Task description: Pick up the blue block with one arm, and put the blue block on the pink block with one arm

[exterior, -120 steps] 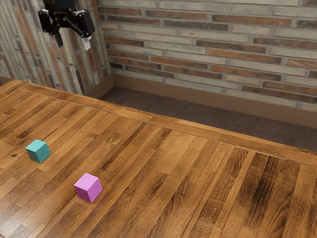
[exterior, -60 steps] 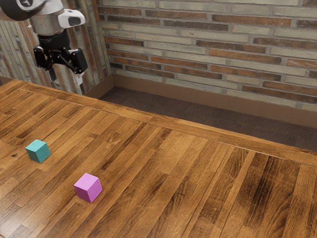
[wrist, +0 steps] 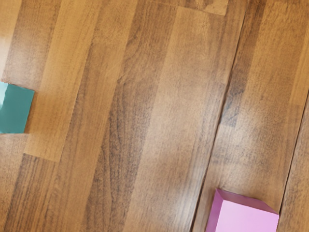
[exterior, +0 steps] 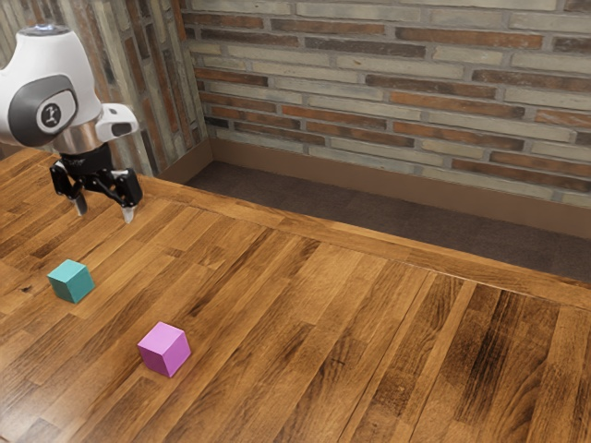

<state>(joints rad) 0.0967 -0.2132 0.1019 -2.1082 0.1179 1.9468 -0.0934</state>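
The blue block (exterior: 71, 281), a teal-blue cube, rests on the wooden table (exterior: 305, 332) near the exterior view's left edge. The pink block (exterior: 164, 349) sits on the table a short way toward the front and right of it. My gripper (exterior: 102, 209) hangs open above the table, higher than the blue block and slightly behind it, with nothing between its fingers. In the wrist view the blue block (wrist: 14, 108) and the pink block (wrist: 242, 215) lie at opposite edges, with bare planks between them.
A brick wall (exterior: 388, 83) runs behind the table, with a strip of dark floor (exterior: 388, 217) past the table's far edge. The arm's white body (exterior: 46, 97) stands over the table's left corner.
My gripper has come down from high near the wall to a height still well above the table, behind the blue block. Both blocks have stayed where they were.
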